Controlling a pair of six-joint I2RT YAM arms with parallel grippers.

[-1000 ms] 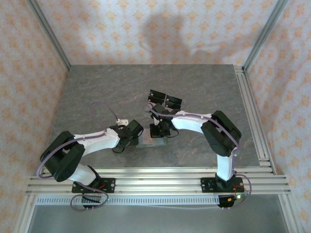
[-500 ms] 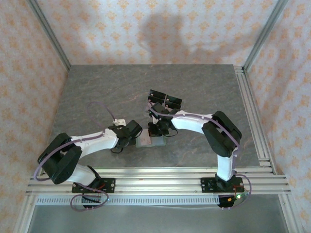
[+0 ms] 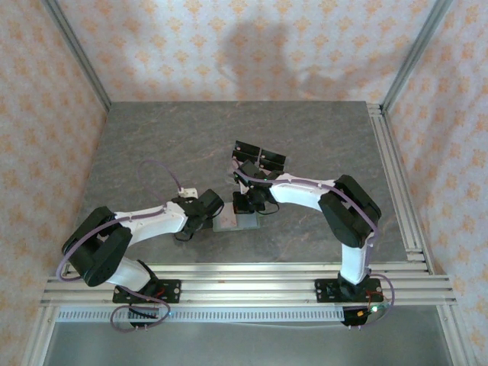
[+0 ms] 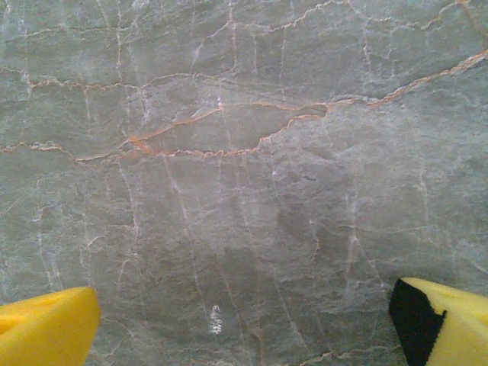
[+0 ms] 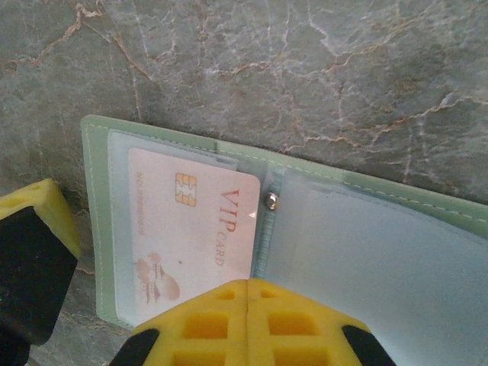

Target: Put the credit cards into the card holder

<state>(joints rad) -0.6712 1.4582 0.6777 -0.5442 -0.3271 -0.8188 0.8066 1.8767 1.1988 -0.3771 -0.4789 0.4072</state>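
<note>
**A:** What is made out from above?

**B:** The card holder [image 3: 235,222] is laid open on the table [image 3: 320,137], near the front edge and between the arms. The right gripper [image 3: 248,204] is held over its far side. The left gripper [image 3: 213,209] is kept just beside its left end. The clear stand with black tops [image 3: 258,158] is left standing behind them.

**A:** What has been altered in the last second?

**B:** Very little. The right gripper has been nudged slightly leftward and the left arm shifted a touch. The holder appears not to have been moved.

**A:** And at the left wrist?

**B:** Bare stone is seen between the fingers [image 4: 46,328], which are spread fully. Nothing is held.

**A:** At the right wrist?

**B:** The jaws are pressed together with nothing pinched, their tips set at the holder's spine. Whether it is touched cannot be told. A pink credit card [image 5: 191,229] marked VIP is seen tucked in the left clear pocket, beside the snap [image 5: 268,200]. The right pocket [image 5: 366,252] looks unfilled.

**A:** What is meant for the task?

**B:** One card is judged seated. The small shift is read as a finishing push or a first easing away.
</note>
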